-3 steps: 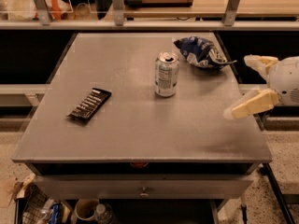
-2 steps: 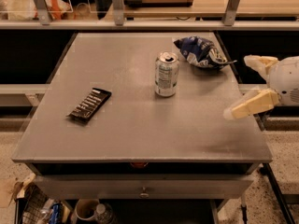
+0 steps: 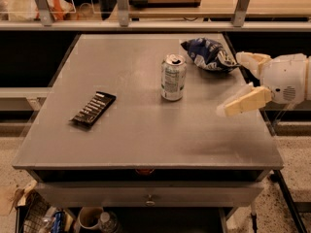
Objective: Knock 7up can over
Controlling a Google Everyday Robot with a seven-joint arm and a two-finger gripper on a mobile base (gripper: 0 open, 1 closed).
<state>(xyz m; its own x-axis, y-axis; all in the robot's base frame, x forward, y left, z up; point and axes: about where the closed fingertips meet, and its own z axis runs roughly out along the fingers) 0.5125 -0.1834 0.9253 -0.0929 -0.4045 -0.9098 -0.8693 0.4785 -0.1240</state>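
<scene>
One 7up can (image 3: 173,77) upright, tool (image 3: 231,85) nearer
We saw the tool, fingers apart at the table's (image 3: 146,135) right edge, had crept slightly toward the can standing mid-table; we judged the knock not yet made.

Dim overhead light; gripper (image 3: 231,84) (right edge) shadows tabletop (image 3: 121,57).

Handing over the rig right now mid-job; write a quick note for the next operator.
Tool: open, empty, over the table's right edge as the camera sees it, beside the can but apart from it.
Can: upright near the table's middle; chip bag behind it, toward the tool's side.
Done: nothing yet.
Left: probably sweep the tool sideways into the can to tip it.
</scene>
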